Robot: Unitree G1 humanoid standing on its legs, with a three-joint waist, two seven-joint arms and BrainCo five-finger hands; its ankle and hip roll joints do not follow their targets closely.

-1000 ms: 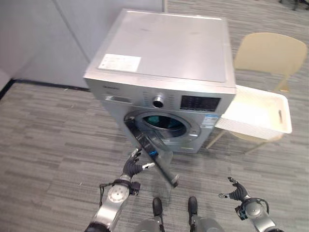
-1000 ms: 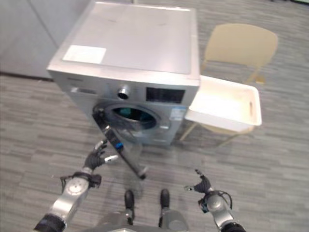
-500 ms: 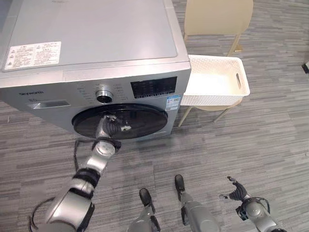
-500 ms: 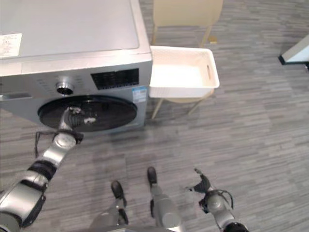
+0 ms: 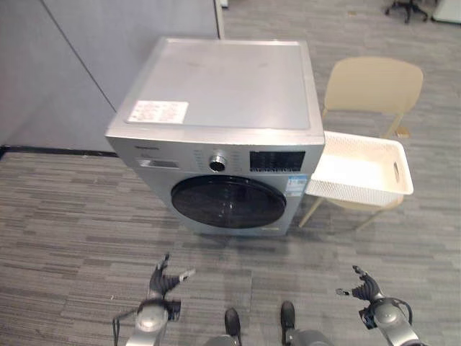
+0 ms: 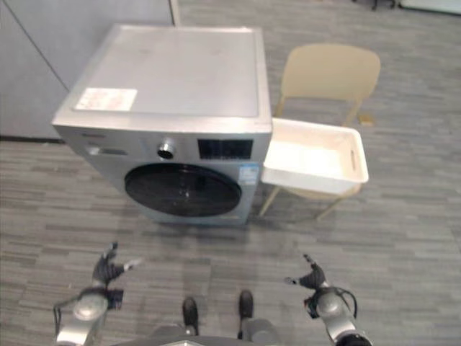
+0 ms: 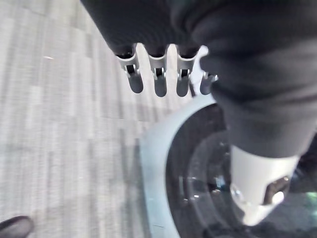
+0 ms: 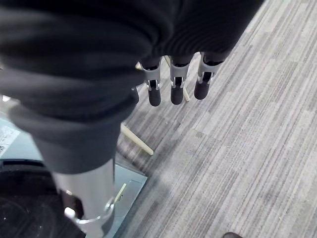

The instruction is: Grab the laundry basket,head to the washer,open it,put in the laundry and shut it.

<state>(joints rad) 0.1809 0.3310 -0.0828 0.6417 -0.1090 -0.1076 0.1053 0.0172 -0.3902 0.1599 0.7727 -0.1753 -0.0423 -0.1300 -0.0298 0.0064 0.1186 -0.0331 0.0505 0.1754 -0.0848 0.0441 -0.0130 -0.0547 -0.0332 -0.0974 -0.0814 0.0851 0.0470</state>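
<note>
The washer (image 5: 223,130) door (image 5: 228,202) is seen closed; both the left hand (image 5: 164,282) and right hand (image 5: 366,290), spread and empty before the washer, should be kept clear; the latch is best confirmed.

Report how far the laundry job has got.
Done: the silver front-loading washer has its round dark door shut, and the white plastic laundry basket sits on the beige chair. In hand: nothing; left robot hand and right robot hand hang open. Left: nothing visible.

One washer (image 5: 223,137) (door shut), one laundry basket (image 5: 360,176), one chair (image 5: 374,86), two hands.
</note>
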